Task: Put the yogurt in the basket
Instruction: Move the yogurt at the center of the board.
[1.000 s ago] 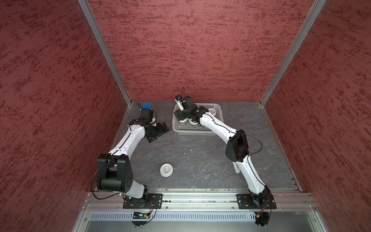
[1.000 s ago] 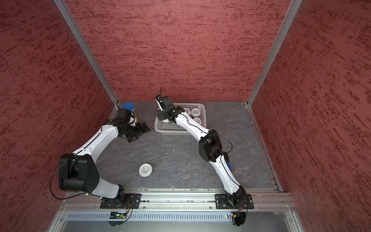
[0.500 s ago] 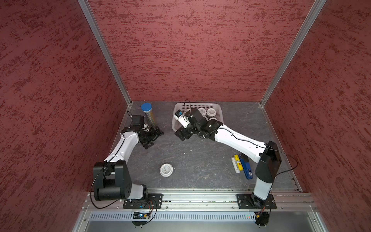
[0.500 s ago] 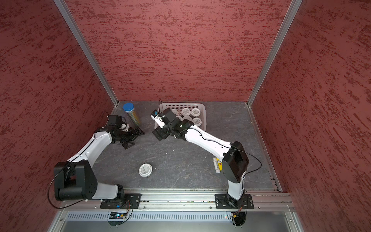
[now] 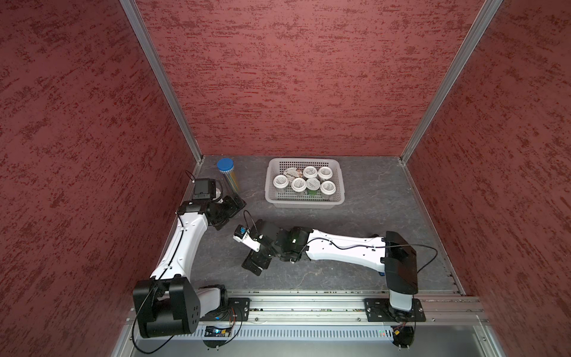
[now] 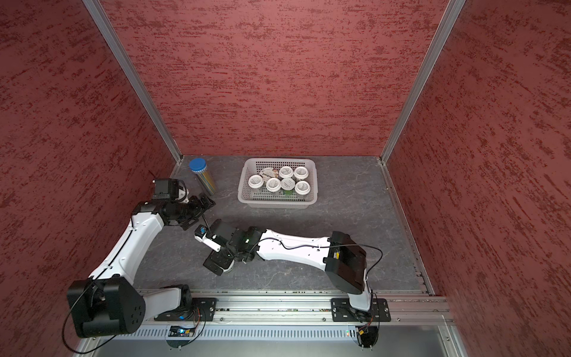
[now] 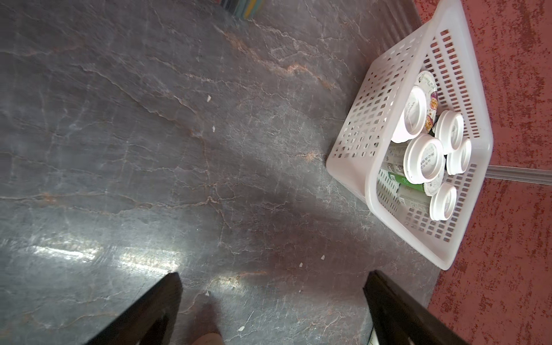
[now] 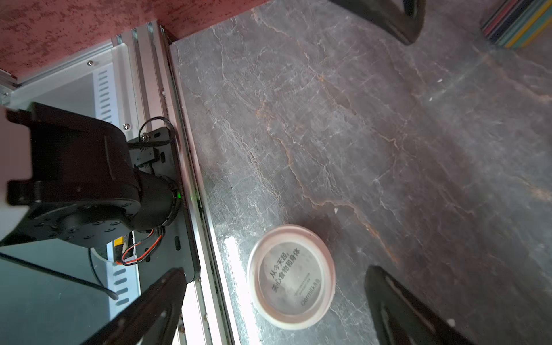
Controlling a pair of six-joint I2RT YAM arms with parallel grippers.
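Note:
Several yogurt cups (image 5: 298,184) (image 6: 273,184) (image 7: 424,158) stand packed in the pale mesh basket (image 5: 304,202) (image 6: 276,204) (image 7: 358,128) at the back of the table. One more yogurt cup (image 8: 291,276), white-lidded with grey print, stands alone near the table's front rail. My right gripper (image 8: 274,270) (image 5: 256,262) (image 6: 217,262) hangs over it, open, with a finger on each side and clear of it. In both top views that gripper covers this cup. My left gripper (image 7: 271,276) (image 5: 233,205) (image 6: 205,202) is open over bare table, left of the basket.
A tall clear tube with a blue cap (image 5: 227,173) (image 6: 202,174) stands in the back left corner, just behind the left gripper. The metal front rail (image 8: 191,179) and the left arm's base lie close beside the lone cup. Red walls enclose the table.
My right arm has swung from the basket down to the front of the table and now straddles the lone cup, its jaws wider. The left gripper has drawn back from the tube.

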